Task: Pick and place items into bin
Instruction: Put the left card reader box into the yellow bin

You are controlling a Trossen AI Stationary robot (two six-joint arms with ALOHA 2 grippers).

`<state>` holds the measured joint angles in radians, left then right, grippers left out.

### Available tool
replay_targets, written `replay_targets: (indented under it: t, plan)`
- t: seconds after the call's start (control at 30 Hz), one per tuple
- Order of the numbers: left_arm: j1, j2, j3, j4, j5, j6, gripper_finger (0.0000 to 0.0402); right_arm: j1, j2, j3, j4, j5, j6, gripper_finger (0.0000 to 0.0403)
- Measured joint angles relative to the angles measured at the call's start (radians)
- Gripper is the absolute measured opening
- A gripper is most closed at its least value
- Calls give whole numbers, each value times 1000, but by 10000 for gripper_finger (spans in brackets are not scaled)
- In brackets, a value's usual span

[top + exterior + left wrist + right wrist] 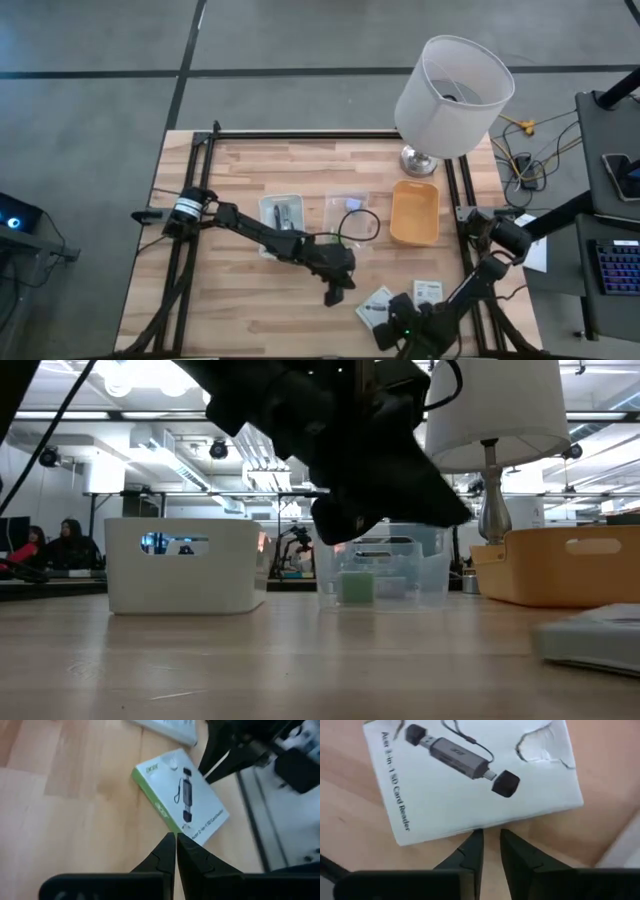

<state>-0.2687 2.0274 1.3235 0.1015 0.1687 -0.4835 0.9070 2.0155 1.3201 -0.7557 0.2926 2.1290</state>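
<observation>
A flat white packet [374, 304] with a green edge and black print lies on the wooden table near its front edge. It also shows in the left wrist view [182, 795] and the right wrist view [470, 775]. A second white packet [428, 291] lies just to its right. My left gripper [333, 296] is shut and empty, above the table just left of the first packet; its tips [175, 836] point at the packet's green edge. My right gripper [490, 834] is open by a narrow gap and empty, its tips beside the first packet's edge.
A white bin [282, 215], a clear bin [350, 208] with a small blue piece and a small green piece [355, 588], and an orange bin [415, 212] stand in a row mid-table. A white-shaded lamp [450, 95] stands at the far right. People sit in the room at the left [45, 545].
</observation>
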Motion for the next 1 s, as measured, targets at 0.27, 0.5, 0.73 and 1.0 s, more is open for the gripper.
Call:
replay_targets:
  t: [0.27,0.5,0.73,1.0]
  plan:
    - [-1,2,1,-124,-124,124,0,-37,-5,26,-8,63,-119,66]
    - [-34,-13,33,-121,-126,202,0,-29,-18,41,-25,68,-133,64]
    - [-82,-13,103,-121,-212,271,0,8,-28,48,-58,107,-61,63]
    - [-80,12,109,-173,-218,254,0,15,-117,46,-243,140,87,59]
